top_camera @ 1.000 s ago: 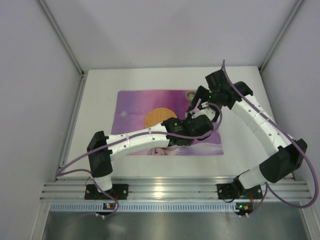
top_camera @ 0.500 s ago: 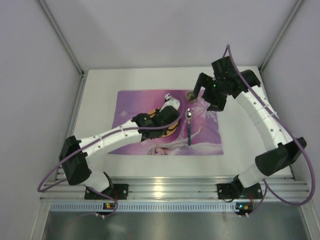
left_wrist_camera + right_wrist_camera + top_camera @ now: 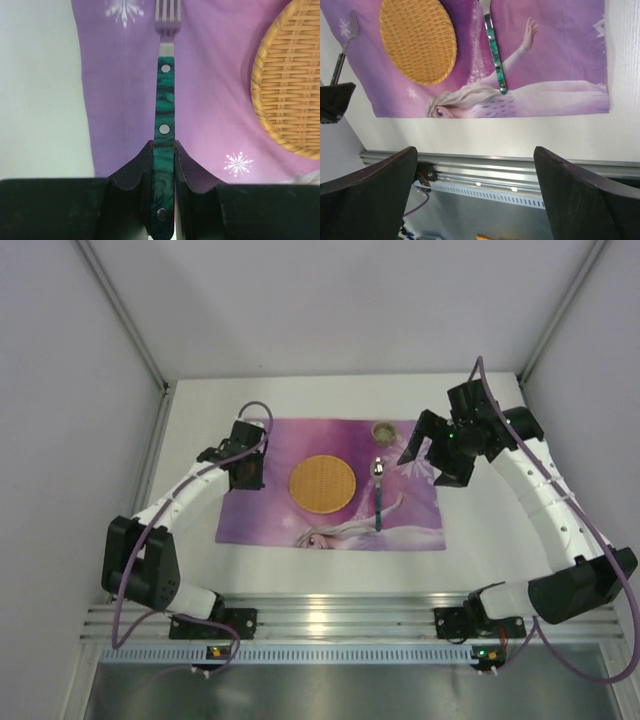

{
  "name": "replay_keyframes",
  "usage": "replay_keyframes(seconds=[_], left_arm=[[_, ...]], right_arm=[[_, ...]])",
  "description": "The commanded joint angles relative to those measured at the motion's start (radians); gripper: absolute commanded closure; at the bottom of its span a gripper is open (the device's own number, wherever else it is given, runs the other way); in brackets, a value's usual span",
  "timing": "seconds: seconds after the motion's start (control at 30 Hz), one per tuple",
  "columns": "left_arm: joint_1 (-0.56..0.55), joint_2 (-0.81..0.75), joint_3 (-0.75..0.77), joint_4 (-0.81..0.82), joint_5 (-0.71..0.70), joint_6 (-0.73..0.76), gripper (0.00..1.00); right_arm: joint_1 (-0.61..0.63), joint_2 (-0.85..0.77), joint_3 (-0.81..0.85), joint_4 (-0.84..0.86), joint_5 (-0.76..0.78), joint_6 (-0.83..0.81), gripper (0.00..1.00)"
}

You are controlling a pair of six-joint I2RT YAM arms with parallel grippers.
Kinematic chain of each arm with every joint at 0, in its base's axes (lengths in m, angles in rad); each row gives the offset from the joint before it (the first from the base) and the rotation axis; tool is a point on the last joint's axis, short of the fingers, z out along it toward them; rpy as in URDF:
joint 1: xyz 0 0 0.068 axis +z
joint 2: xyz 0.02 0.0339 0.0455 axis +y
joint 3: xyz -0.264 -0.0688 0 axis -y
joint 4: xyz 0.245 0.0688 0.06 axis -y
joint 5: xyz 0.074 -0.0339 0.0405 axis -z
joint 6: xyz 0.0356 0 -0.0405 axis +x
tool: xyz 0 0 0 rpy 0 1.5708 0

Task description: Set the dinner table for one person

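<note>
- Left fingers [image 3: 137, 172]: closed narrow on the green marbled handle of the fork [image 3: 165, 100], one pad on each side of it. The left gripper [image 3: 163, 200] grips near the butt end, and the tines point away from the wrist.
- The fork sits over the left strip of the purple placemat [image 3: 120, 100], beside a white snowflake print. It does not rest on the cloth but is held above it.
- From overhead, the left gripper's body covers the fork, so I read it from the wrist cameras only.
- The dinner table [image 3: 200, 410] is the white top under everything. It shows bare left of the placemat and along the near side up to the ribbed rail [image 3: 340, 620].
- The woven round plate [image 3: 322, 483] lies flat at mid-mat, right of the fork and apart from it.
- The spoon [image 3: 379, 495] lies just right of the plate without touching it. Its green handle points towards the rail and its bowl towards the far side.
- A small round cup [image 3: 385, 430] stands at the far edge of the mat, beyond the spoon's bowl.
- The right gripper [image 3: 430, 462] hangs above the mat's right end with its fingers spread wide and nothing between them. In its own view the two fingers block the lower corners.
</note>
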Motion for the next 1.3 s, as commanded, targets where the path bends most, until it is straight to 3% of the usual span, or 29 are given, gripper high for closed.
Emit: replay_keyframes(seconds=[0.0, 0.27, 0.47, 0.53, 0.57, 0.6, 0.63, 0.77, 0.83, 1.17, 1.27], left_arm=[[0.076, 0.064, 0.029, 0.116, 0.160, 0.051, 1.00], [0.110, 0.124, 0.052, 0.079, 0.179, 0.037, 1.00], [0.110, 0.155, 0.035, -0.032, 0.104, -0.009, 1.00], [0.110, 0.153, 0.012, -0.046, 0.081, -0.030, 0.92], [0.110, 0.149, 0.002, -0.045, 0.075, -0.033, 0.83], [0.110, 0.141, -0.008, -0.043, 0.074, -0.036, 0.62], [0.110, 0.139, -0.024, -0.039, 0.073, -0.038, 0.50], [0.110, 0.144, -0.037, -0.039, 0.059, -0.055, 0.25], [0.110, 0.149, -0.038, -0.039, 0.056, -0.058, 0.17], [0.112, 0.194, 0.049, -0.023, 0.038, -0.069, 0.16], [0.119, 0.228, 0.072, -0.016, 0.039, -0.073, 0.16]], right_arm=[[-0.003, -0.037, -0.028, 0.059, -0.024, -0.007, 0.00], [-0.009, -0.068, -0.079, 0.071, -0.014, -0.015, 0.00], [-0.013, -0.082, -0.119, 0.084, -0.022, -0.026, 0.00], [-0.018, -0.083, -0.133, 0.088, -0.024, -0.030, 0.00], [-0.018, -0.085, -0.137, 0.090, -0.025, -0.032, 0.00], [-0.018, -0.088, -0.147, 0.096, -0.027, -0.033, 0.00], [-0.018, -0.090, -0.153, 0.099, -0.033, -0.036, 0.00], [-0.018, -0.096, -0.197, 0.108, -0.037, -0.052, 0.00], [-0.018, -0.106, -0.228, 0.122, -0.036, -0.063, 0.00], [-0.018, -0.156, -0.597, 0.339, -0.097, -0.076, 0.00], [-0.019, -0.153, -0.679, 0.450, -0.143, -0.093, 0.13]])
